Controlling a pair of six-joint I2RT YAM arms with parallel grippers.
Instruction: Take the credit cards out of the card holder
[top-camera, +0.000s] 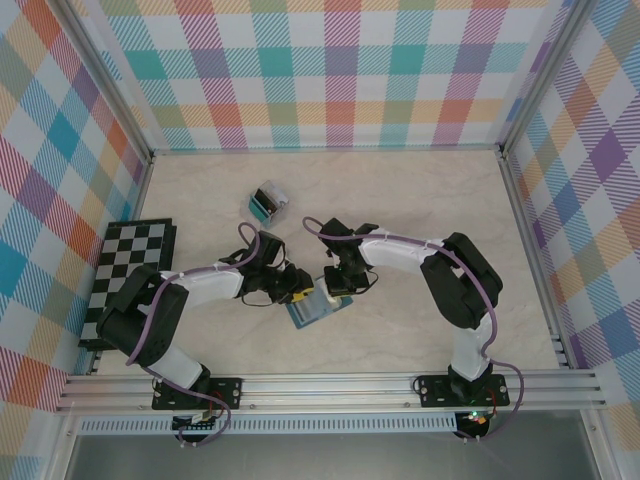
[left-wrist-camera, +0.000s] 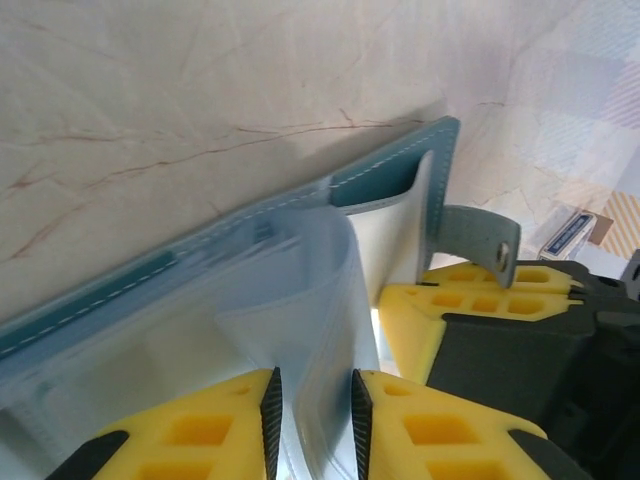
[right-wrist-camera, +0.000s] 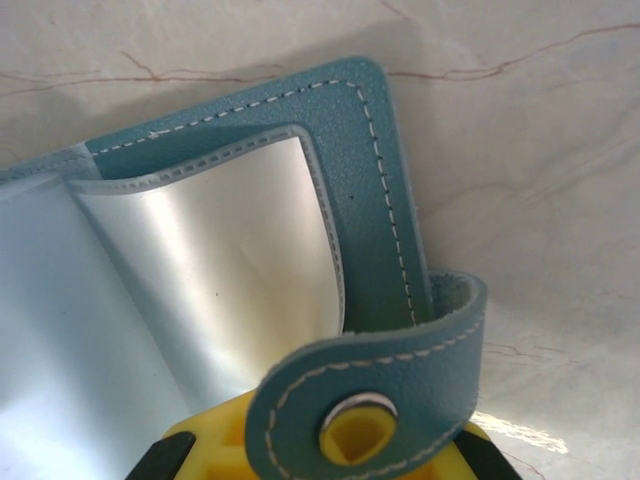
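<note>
Card holder, a slate-teal stitched leather folding wallet, lies opened on the cream marbled worktop between both jaws; judging by this, no card is out yet. Left wrist: the left jaws, part open, are around a glossy clear plastic sleeve. Right wrist: the snap tab curls over a yellow finger; the right jaws are shut.

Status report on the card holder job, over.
Left gripper part open around a clear sleeve of the open card holder. Right gripper at the tab, grip unclear. Nothing in the way; small clear box sits apart.
</note>
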